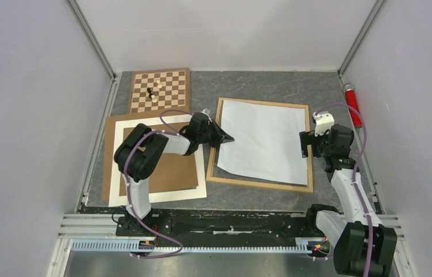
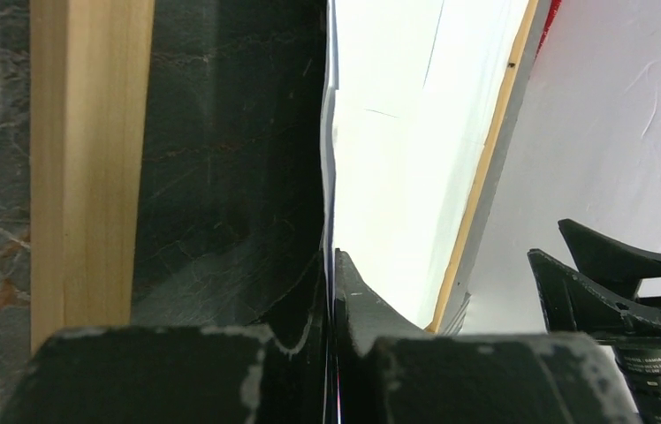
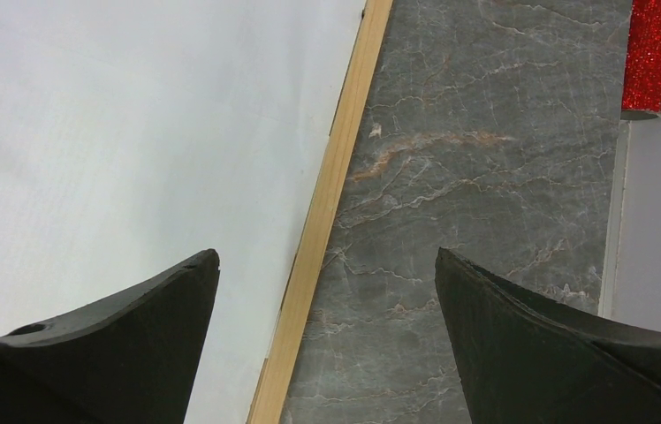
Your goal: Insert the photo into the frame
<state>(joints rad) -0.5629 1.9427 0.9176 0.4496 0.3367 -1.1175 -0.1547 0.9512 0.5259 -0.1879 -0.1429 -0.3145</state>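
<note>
Photo (image 1: 263, 141) in frame (image 1: 260, 184), edge in left claw (image 1: 228, 139)

Bright, even overhead light, soft shadows; white sheet (image 2: 398, 132) glares out in left wrist view.

Open desk (image 1: 260, 86) beyond the frame (image 1: 260, 103), far edge; chessboard (image 1: 160, 89) crowds the far-left corner, red tube (image 1: 352, 104) hugs the right edge.

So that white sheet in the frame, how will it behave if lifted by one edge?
The white sheet is probably floppy: its edge waves where the left gripper pinches it. Likely light and thin, so it may slide over the frame.
</note>
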